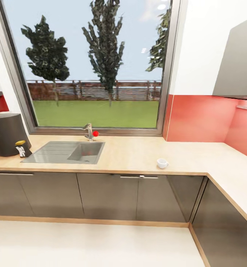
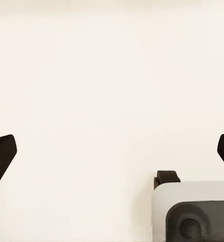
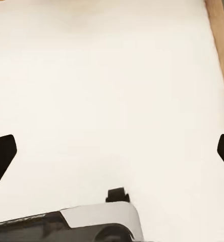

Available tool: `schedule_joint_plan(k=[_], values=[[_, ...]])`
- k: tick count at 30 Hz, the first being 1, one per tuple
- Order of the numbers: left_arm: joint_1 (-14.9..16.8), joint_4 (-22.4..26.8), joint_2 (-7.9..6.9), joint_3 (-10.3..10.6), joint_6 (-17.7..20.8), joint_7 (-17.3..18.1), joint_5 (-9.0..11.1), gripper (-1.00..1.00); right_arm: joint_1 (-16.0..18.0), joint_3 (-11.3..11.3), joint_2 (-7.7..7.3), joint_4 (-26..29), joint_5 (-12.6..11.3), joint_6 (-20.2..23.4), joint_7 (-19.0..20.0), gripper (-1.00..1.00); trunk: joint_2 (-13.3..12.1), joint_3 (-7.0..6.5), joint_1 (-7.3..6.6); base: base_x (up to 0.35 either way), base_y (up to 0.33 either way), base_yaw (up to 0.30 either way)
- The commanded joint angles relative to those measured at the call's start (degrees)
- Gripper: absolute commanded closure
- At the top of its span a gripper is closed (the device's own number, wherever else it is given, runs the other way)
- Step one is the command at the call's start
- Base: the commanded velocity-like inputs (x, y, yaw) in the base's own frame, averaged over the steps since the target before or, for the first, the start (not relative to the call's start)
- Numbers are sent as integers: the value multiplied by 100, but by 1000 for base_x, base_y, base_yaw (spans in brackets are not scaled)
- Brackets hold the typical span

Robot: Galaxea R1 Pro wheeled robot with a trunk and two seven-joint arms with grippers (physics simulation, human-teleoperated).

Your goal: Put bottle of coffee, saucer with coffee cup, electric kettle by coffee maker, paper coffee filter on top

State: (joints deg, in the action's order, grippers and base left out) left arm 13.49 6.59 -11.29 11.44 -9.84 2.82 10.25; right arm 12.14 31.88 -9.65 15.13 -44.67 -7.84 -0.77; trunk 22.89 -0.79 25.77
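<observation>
One coffee cup (image 1: 162,162) is seen on the tabletop (image 1: 138,154): small, white and round, upright with its mouth up, well apart to the right of the sink (image 1: 66,152), near the tabletop's front edge. One coffee maker (image 1: 7,134) is seen on the far side of the sink, just beside its left rim: a dark, rounded body with the small yellow-and-black bottle of coffee standing beside it. One faucet (image 1: 89,131) with a red knob is set behind the sink, below the window (image 1: 95,65).

In the left wrist view the left claw (image 2: 112,154) is spread wide, one dark fingertip at each side edge, nothing held between them, pale floor (image 2: 92,91) beneath. In the right wrist view the right claw (image 3: 112,154) is likewise spread wide and holds nothing.
</observation>
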Motion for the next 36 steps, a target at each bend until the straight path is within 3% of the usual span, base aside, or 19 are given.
schedule_joint_plan(k=[1,3,5,8,11,15,18,23,26,30,36], values=[[-3,-4,3,30,-19,15,-8,-100,13,44,-175,347,-67,-22,-216,-100,4,3,2,0,0,0],[-9,-5,12,15,-18,11,-76,-100,26,-55,-447,1111,-66,-18,-585,-100,4,3,2,0,0,0],[-18,-30,17,6,-14,12,-99,-100,47,-263,-579,1819,-57,-11,-832,-100,4,3,2,0,0,0],[-38,-242,8,-3,-23,11,-91,-100,236,-497,-646,2621,-29,-8,-965,-100,4,3,2,0,0,0],[-49,-482,10,-8,-31,9,-71,-100,632,-559,-662,2897,-20,4,-997,-100,4,3,2,0,0,0],[-56,-746,21,-10,-11,2,-58,-100,1550,-585,-663,2995,-11,43,-1010,-100,4,3,2,0,0,0],[-57,-851,27,-10,17,-7,-58,-100,2058,-586,-651,3012,-8,138,-1015,-100,4,3,2,0,0,0],[-120,-912,28,-10,58,-17,-62,-100,3153,-586,-620,3010,-7,833,-1028,-100,4,3,2,68,0,0],[-143,-914,30,-10,74,-18,-65,-100,3567,-586,-618,3004,1,1268,-1035,-100,4,3,2,244,0,0],[-157,-920,32,-17,96,-13,-67,-100,3830,-582,-619,2981,98,1820,-1042,-100,4,3,2,316,0,0],[-178,-920,3,-13,543,-5,-92,-100,3879,-562,-662,2585,196,1966,-1074,-100,4,3,2,334,-50,0]])
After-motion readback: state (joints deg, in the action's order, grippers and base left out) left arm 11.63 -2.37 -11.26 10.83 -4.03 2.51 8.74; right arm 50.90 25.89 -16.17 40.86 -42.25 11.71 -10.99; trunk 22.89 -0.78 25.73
